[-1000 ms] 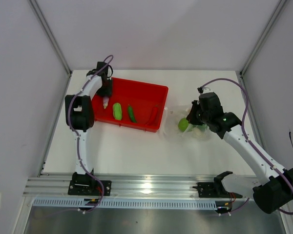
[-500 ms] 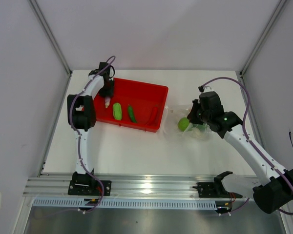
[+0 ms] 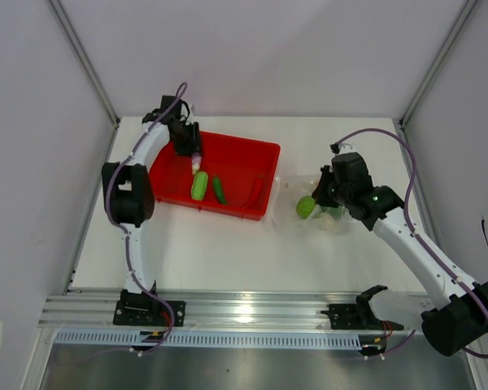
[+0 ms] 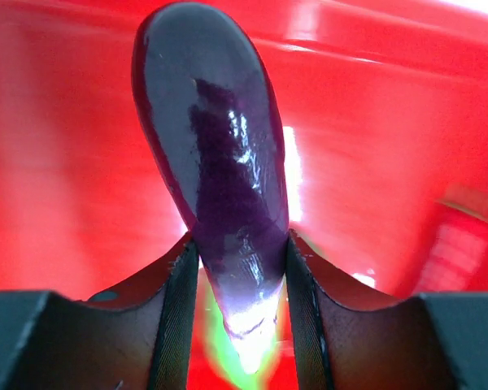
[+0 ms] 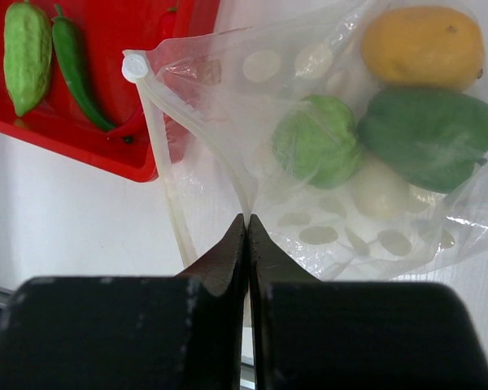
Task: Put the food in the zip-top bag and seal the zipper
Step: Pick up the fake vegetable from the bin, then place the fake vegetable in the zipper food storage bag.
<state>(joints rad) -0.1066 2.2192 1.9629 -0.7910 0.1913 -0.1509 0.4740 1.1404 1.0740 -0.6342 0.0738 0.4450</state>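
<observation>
My left gripper (image 3: 193, 156) is shut on the purple eggplant (image 4: 220, 162) and holds it above the left part of the red tray (image 3: 252, 150). Its pale stem end (image 3: 197, 169) points down. My right gripper (image 5: 247, 219) is shut on the upper lip of the clear zip-top bag (image 5: 309, 73) and holds its mouth open toward the tray. The zipper strip (image 5: 159, 110) runs along that mouth. Inside the bag lie a yellow lemon (image 5: 423, 47), a green bell pepper (image 5: 427, 138), a light green round vegetable (image 5: 317, 142) and a white ball (image 5: 378, 187).
The tray holds a bumpy light green gourd (image 3: 198, 185), a dark green chili (image 3: 220, 190) and a red chili (image 3: 255, 192). The bag (image 3: 309, 213) lies on the white table just right of the tray's right end. Frame posts stand at the table's far corners.
My left gripper has carried the eggplant to the right and a little higher, from the tray's left end toward its middle. The right arm and the bag have not moved.
</observation>
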